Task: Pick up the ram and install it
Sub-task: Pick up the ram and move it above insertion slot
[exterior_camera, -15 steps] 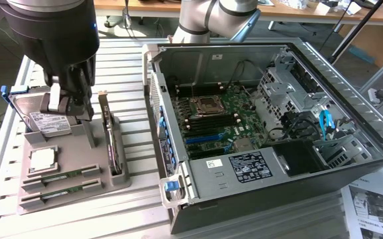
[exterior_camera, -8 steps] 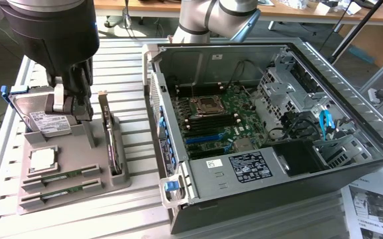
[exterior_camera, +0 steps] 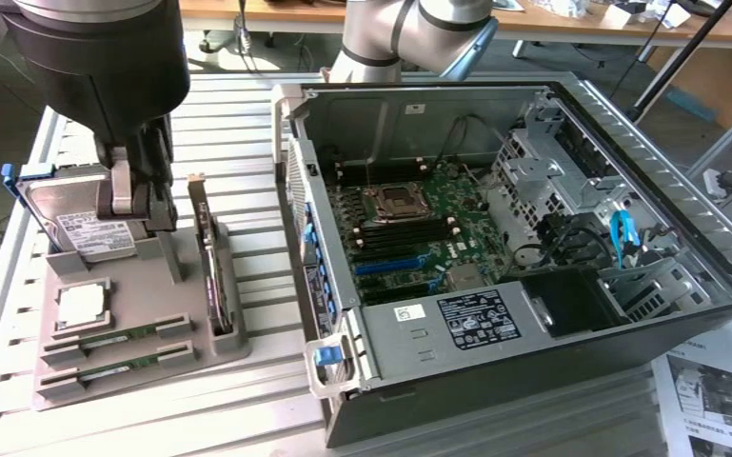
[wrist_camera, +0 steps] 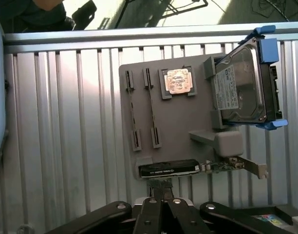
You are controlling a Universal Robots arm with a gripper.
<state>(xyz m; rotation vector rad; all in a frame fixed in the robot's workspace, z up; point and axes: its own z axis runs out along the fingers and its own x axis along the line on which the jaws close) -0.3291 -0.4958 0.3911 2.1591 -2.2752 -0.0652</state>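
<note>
Two ram sticks (exterior_camera: pixel 118 335) (exterior_camera: pixel 125 364), thin and green, lie in slots at the front of a grey holder (exterior_camera: pixel 220 352). In the wrist view the ram sticks (wrist_camera: pixel 132 112) (wrist_camera: pixel 150 105) run side by side on the holder (wrist_camera: pixel 188 117). My gripper (exterior_camera: pixel 137 221) hangs above the holder's back part, beside the hard drive (exterior_camera: pixel 80 224), well away from the sticks. The gripper (wrist_camera: pixel 161 191) is shut with nothing between its fingers. The open computer case (exterior_camera: pixel 620 143) shows the motherboard (exterior_camera: pixel 448 243) with dark memory slots around the processor socket (exterior_camera: pixel 398 202).
The holder also carries a silver processor chip (exterior_camera: pixel 80 307), a hard drive in a blue frame (wrist_camera: pixel 241 87) and a dark expansion card on edge (exterior_camera: pixel 213 276) (wrist_camera: pixel 168 169). It rests on a slatted metal table (exterior_camera: pixel 251 114). Printed paper (exterior_camera: pixel 722 395) lies at the exterior view's right.
</note>
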